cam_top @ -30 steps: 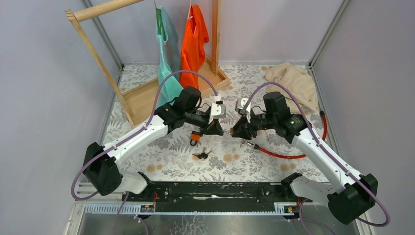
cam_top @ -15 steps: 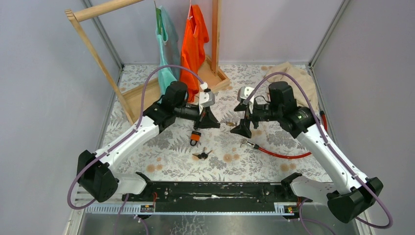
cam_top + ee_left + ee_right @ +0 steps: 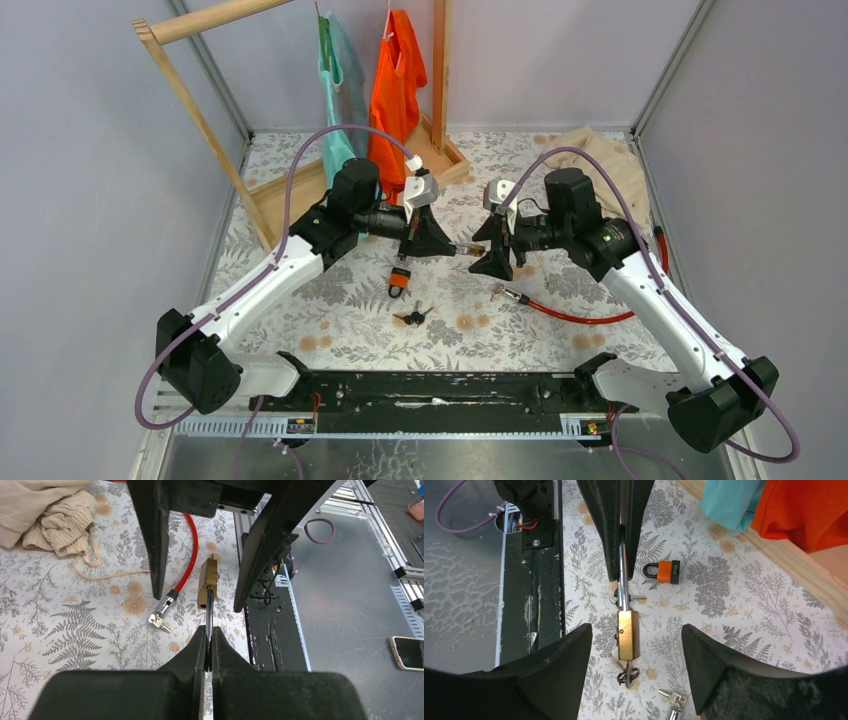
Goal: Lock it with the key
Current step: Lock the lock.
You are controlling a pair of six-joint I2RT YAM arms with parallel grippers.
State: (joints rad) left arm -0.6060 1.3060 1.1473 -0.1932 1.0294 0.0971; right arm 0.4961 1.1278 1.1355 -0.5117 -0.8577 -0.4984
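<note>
1. Hanging clear of the table [image 3: 744, 615], the brass lock [image 3: 625, 635] lies roughly level in the air between the two grippers; an orange lock [image 3: 663, 572] and loose keys [image 3: 412, 317] lie on the table, apart from it.
2. Left gripper [image 3: 209, 639] is pinched tight on the thin steel shackle [image 3: 623, 575], so the brass lock is carried by that alone; right gripper [image 3: 636, 627] has its fingers spread wide, one on each side of the body, touching nothing.
3. A dark loop [image 3: 627, 676] shows at the body's free end; it may be a key ring at the keyhole, but I cannot tell.
4. Handling, as I judge it: small, hard, dense for its size; smooth brass and polished steel are slippery, and a pinch on a round shackle lets the body swing or twist under a turning load.
5. Best hold, I judge: the body's flat faces for steadying; the key's head, taken square, for turning; pushing the shackle home calls for a firm, straight squeeze along its length.
</note>
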